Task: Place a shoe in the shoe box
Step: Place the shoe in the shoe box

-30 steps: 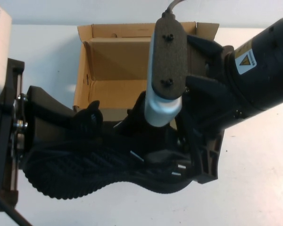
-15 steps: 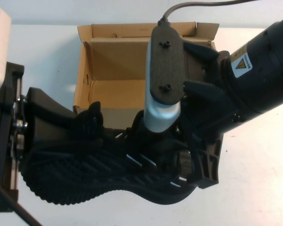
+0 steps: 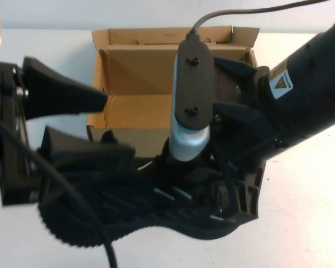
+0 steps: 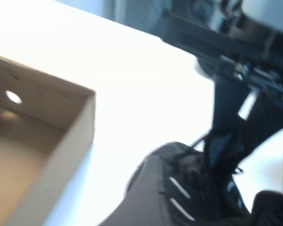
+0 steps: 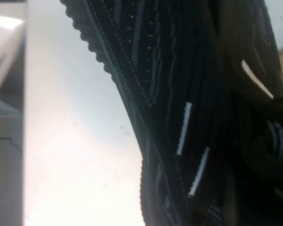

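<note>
- The shoe (image 3: 145,206) is held on its side above the table, just in front of the shoe box (image 3: 139,95).
- The left gripper (image 3: 92,120) is standing with fingers spread wide at one end, off the shoe.
- The right gripper (image 3: 234,192) is probably pinching the other end, fingers pressed nearly together.
- Light, soft upper, stiff sole: gripping the collar or heel looks best.

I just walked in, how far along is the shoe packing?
Done: left end effector open, off the shoe. In hand: right end effector shut on the shoe, which is outside the box. Left: moving it into the empty shoe box.
</note>
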`<action>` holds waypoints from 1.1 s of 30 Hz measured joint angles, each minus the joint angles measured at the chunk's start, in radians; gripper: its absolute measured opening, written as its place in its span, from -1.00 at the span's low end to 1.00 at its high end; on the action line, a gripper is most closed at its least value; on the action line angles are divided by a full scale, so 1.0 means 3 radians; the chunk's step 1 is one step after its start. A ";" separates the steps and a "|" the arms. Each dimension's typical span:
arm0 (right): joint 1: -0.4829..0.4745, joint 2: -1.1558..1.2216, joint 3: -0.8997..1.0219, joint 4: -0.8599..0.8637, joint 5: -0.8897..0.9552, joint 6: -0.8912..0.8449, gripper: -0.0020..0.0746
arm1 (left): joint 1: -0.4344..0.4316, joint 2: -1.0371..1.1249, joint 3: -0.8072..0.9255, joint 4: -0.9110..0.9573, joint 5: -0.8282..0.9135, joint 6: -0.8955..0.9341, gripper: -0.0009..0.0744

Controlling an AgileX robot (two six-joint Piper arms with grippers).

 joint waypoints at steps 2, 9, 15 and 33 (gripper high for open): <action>0.0000 0.0000 0.0000 -0.0178 -0.0007 0.0118 -0.89 | 0.0000 -0.0008 0.0000 -0.0038 -0.0208 -0.0008 0.74; 0.0000 0.0002 0.0000 -0.0739 -0.0214 0.0451 -0.90 | 0.0000 -0.0071 0.0000 -0.0078 -0.1056 -0.0125 0.75; -0.0070 0.0089 -0.0157 -0.1069 -0.0264 0.0662 -0.90 | 0.0000 -0.0087 0.0000 -0.0067 -0.1140 -0.0178 0.29; -0.0484 0.1568 -0.2029 -0.1258 0.0049 0.0027 -0.90 | 0.0000 -0.0153 0.0405 0.1033 -0.1083 -0.0961 -0.98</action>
